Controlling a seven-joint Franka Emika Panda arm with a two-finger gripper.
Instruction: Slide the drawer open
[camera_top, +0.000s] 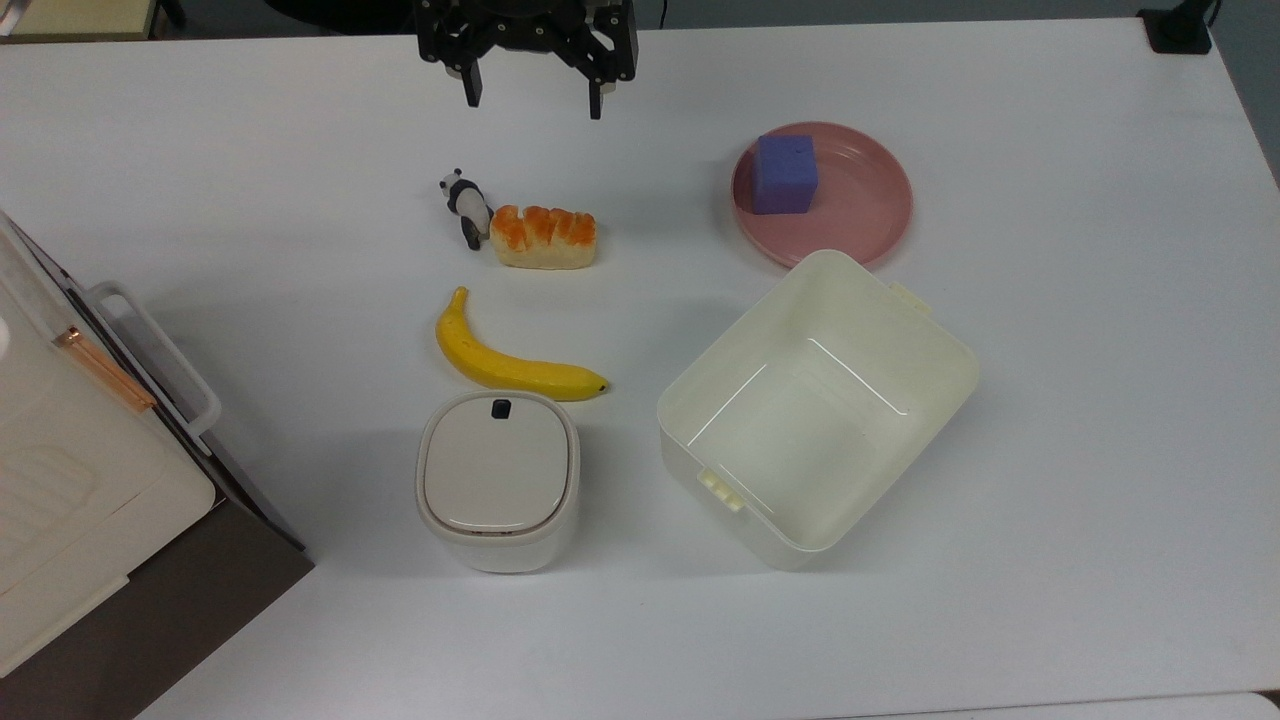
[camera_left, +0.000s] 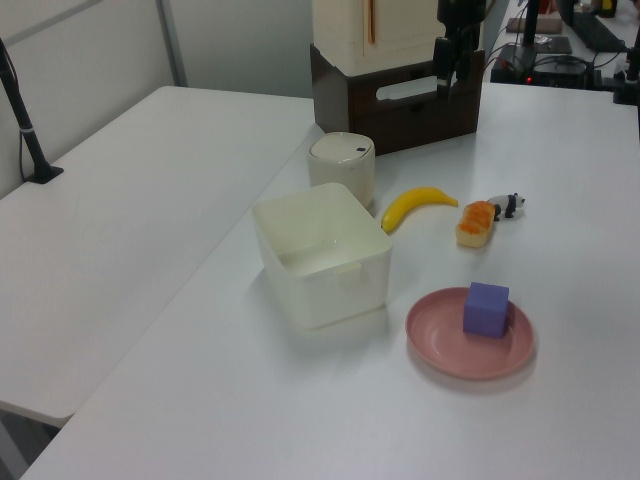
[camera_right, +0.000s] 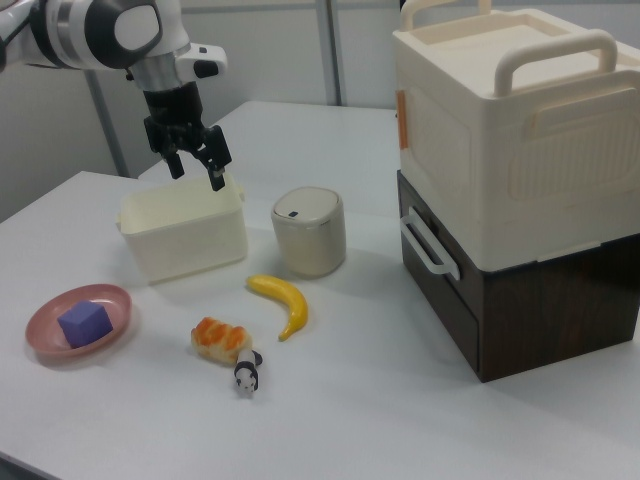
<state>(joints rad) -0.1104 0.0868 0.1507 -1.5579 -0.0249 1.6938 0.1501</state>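
at the top view's far left the drawer (camera_top: 150, 380) sits shut in its dark brown cabinet, its white loop handle (camera_top: 160, 350) facing the table (camera_top: 1100, 450), with a cream box (camera_right: 510, 140) stacked on top. moving right come the small lidded bin (camera_top: 497, 490), the banana (camera_top: 510, 365), the toy panda (camera_top: 465, 205) and the bread (camera_top: 543, 237). above them the pincer (camera_top: 532, 100) hovers with fingers apart, holding nothing. further right stand the cream tub (camera_top: 815, 410) and the pink plate (camera_top: 860, 210) carrying a purple cube (camera_top: 785, 173).
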